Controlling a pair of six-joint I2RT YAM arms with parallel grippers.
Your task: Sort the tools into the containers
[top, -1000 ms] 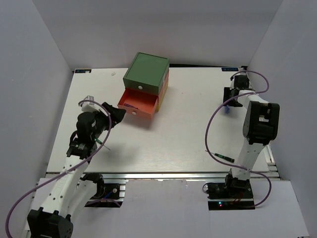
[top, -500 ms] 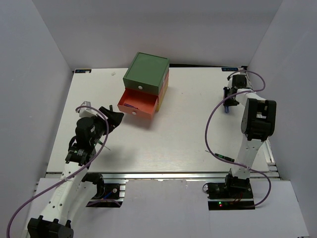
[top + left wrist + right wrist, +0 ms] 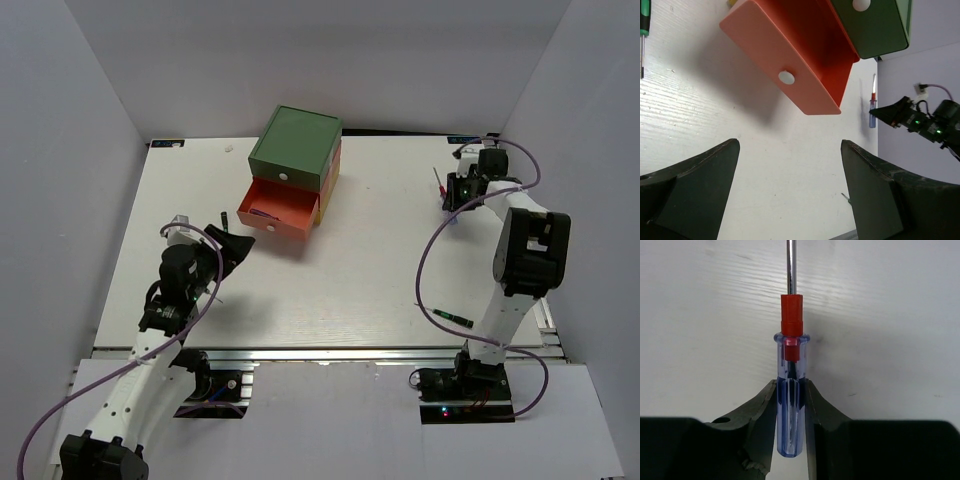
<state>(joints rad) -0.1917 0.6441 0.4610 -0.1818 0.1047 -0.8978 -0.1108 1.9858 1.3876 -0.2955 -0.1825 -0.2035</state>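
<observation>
My right gripper (image 3: 790, 390) is shut on the clear blue handle of the slim blue-and-red screwdriver (image 3: 789, 405), whose steel shaft points away over the table. From above, this gripper (image 3: 452, 196) sits at the far right, the screwdriver (image 3: 438, 181) sticking out to its back left. The chest (image 3: 300, 140) stands at the back centre, its green drawer (image 3: 283, 177) closed and its orange drawer (image 3: 275, 212) pulled out. My left gripper (image 3: 228, 238) stands open and holds nothing, just left of that drawer (image 3: 805, 75). A thin black screwdriver with a green band (image 3: 455, 319) lies near the right arm's base.
Another green-and-black thin screwdriver (image 3: 644, 30) lies on the table left of the orange drawer. Grey walls enclose the table on the left, back and right. The table's metal front rail (image 3: 330, 353) runs between the two arm bases.
My right gripper has closed on the blue-and-red screwdriver and shifted slightly to the left with it. The left arm has drawn a little nearer the orange drawer, still open.
</observation>
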